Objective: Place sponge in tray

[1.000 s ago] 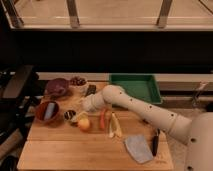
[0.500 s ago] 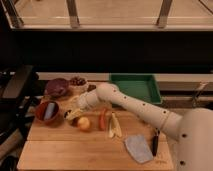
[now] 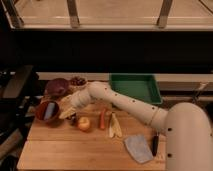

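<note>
The sponge (image 3: 48, 110) is a pale blue-grey block lying inside a red bowl (image 3: 39, 114) at the left of the wooden table. The green tray (image 3: 134, 88) stands at the back right of the table and holds nothing that I can see. My white arm reaches from the lower right across the table. My gripper (image 3: 68, 113) is low at the red bowl's right rim, just right of the sponge and far left of the tray.
A purple bowl (image 3: 56, 86) and a small bowl of dark pieces (image 3: 77, 81) stand at the back left. An apple (image 3: 84, 123), a carrot (image 3: 102, 119) and a pale peel (image 3: 115, 126) lie mid-table. A grey-blue cloth (image 3: 137, 148) and a dark tool (image 3: 155, 144) lie front right.
My arm has swung left and the gripper has moved from mid-table to the red bowl's right rim. The sponge and tray have not moved.
</note>
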Motion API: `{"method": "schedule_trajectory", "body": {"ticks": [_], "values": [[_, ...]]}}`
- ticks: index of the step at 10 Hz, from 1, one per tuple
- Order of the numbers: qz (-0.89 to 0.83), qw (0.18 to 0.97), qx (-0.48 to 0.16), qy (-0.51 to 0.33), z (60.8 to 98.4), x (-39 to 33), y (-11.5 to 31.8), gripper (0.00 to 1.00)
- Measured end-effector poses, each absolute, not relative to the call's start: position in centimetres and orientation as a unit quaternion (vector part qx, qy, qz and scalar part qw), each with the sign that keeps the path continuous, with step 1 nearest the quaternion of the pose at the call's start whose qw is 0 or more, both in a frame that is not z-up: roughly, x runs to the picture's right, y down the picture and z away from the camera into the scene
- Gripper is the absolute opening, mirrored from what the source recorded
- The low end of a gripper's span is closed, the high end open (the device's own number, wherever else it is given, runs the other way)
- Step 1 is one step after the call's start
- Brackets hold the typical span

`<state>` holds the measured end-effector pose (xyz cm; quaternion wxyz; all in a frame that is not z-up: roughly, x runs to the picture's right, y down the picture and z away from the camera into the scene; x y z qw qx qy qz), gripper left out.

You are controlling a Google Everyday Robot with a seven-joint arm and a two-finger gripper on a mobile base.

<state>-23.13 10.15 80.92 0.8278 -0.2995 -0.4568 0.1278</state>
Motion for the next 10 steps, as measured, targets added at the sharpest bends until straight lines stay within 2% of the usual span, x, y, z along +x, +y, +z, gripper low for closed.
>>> {"method": "schedule_trajectory", "body": {"ticks": [10], "values": [[0.113, 0.816, -0.312, -0.474, 82.0, -27.2, 10.7, 0.65]]}}
